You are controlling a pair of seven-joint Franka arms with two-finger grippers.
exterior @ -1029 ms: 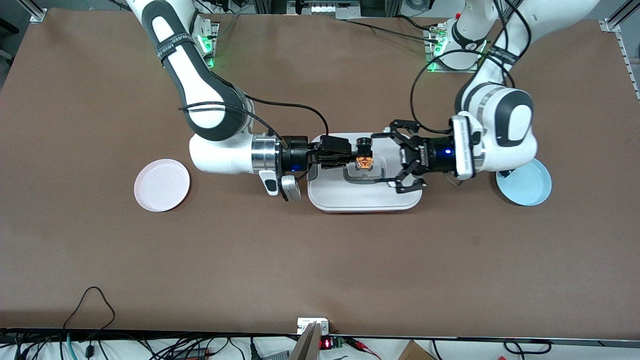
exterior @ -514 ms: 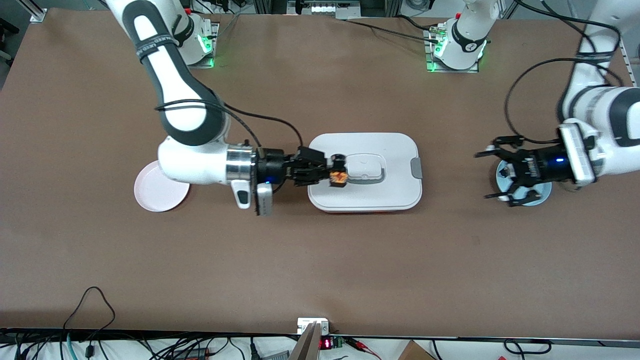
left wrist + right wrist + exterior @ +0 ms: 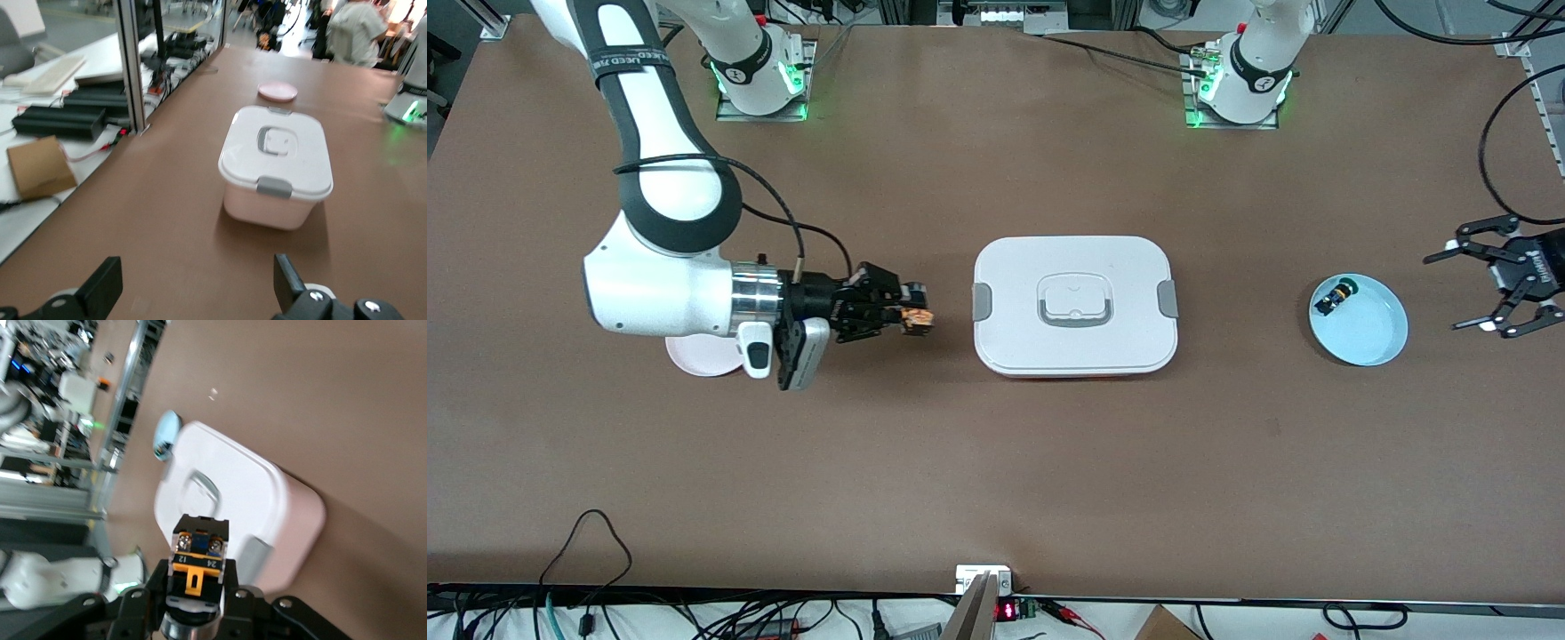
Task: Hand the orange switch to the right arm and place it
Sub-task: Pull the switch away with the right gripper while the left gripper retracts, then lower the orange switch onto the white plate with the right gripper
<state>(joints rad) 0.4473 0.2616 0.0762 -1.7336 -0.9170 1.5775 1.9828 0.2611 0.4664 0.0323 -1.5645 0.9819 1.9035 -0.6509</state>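
The orange switch [image 3: 918, 318] is a tiny black part with orange sides, held in my shut right gripper [image 3: 908, 312]. The gripper hangs over bare table between the white lidded box [image 3: 1074, 356] and the pink plate [image 3: 698, 357]. In the right wrist view the switch [image 3: 199, 555] sits clamped between the black fingers [image 3: 151, 587] of the right gripper [image 3: 197, 583]. My left gripper [image 3: 1496, 288] is open and empty at the left arm's end of the table, past the blue plate [image 3: 1369, 333]. Its fingertips [image 3: 101, 288] stand wide apart over bare table.
The blue plate holds a small green-capped part [image 3: 1335, 295]. The pink plate lies partly under the right arm's wrist. The left wrist view shows the white box [image 3: 277, 160] and, past it, the pink plate [image 3: 277, 91]. Cables run along the table's near edge.
My right gripper has carried the switch from over the box toward the pink plate. My left gripper, open, has drawn back past the blue plate to its end of the table.
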